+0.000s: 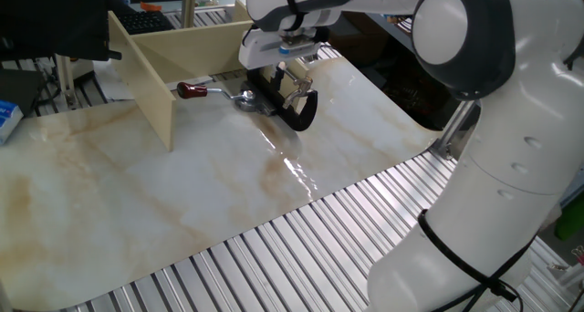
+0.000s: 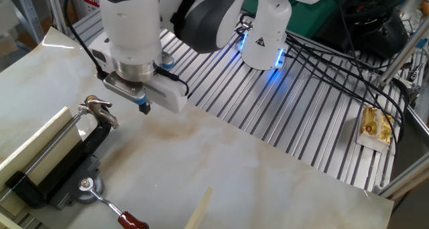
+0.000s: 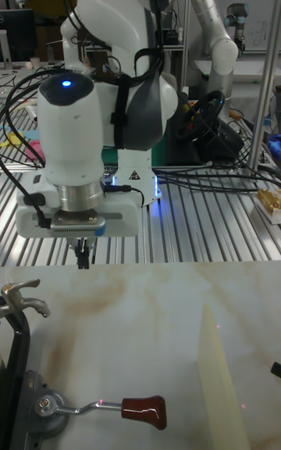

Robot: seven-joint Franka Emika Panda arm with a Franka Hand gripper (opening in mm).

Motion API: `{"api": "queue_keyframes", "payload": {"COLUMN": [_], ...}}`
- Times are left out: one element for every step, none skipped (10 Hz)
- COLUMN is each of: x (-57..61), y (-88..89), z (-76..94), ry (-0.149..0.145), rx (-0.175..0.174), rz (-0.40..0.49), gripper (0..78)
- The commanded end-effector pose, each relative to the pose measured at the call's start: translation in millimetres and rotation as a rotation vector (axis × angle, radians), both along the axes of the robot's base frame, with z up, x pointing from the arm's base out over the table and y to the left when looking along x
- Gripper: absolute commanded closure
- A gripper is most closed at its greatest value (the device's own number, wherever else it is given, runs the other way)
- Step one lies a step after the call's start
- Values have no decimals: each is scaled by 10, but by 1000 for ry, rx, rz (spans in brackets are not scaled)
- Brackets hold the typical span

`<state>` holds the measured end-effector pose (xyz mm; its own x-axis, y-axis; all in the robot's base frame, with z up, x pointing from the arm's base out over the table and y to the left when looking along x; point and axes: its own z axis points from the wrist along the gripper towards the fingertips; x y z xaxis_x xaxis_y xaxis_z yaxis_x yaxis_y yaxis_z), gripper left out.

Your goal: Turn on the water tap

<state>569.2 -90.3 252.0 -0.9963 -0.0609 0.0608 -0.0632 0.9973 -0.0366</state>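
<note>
The water tap lies on the marble table: a black curved body (image 1: 298,109), a chrome base (image 1: 245,99) and a thin rod ending in a dark red knob (image 1: 190,90). The other fixed view shows the body (image 2: 64,165), the base (image 2: 86,184) and the knob (image 2: 133,221) at the lower left. In the tall view the knob (image 3: 145,411) lies low, near the centre line. My gripper (image 2: 144,108) hangs above the table just right of the tap's chrome screw handle (image 2: 98,110), fingers together and holding nothing. It also shows as gripper (image 1: 287,52) and gripper (image 3: 82,253).
Beige partition panels (image 1: 151,88) stand beside the tap, one edge (image 3: 218,372) right of the knob. A ribbed metal bench (image 2: 281,115) surrounds the marble. Cables (image 2: 335,55) and a yellow packet (image 2: 377,127) lie at the right.
</note>
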Motion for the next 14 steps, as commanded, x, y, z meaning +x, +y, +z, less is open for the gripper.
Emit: {"api": "queue_keyframes", "payload": {"x": [7, 7, 7, 7, 7, 7, 7, 7, 7, 19, 144, 297, 346, 520], "y": [-5, -5, -5, -5, -5, -5, -5, -5, -5, -4, -9, -29, -38, -65], "z": [14, 14, 14, 14, 14, 14, 14, 14, 14, 16, 51, 107, 125, 158], "ry": [-3, -3, 19, 17, 11, 1, 1, -62, -72, -81, -74, -61, -59, -58], "rx": [-21, -19, -7, -14, -15, -11, -11, 22, 42, 56, 53, 53, 53, 44], "rz": [-15, -22, -45, -72, -85, -118, -118, -135, -122, -116, -108, -99, -98, -94], "gripper": [776, 776, 776, 776, 776, 776, 776, 776, 776, 776, 776, 776, 776, 776]}}
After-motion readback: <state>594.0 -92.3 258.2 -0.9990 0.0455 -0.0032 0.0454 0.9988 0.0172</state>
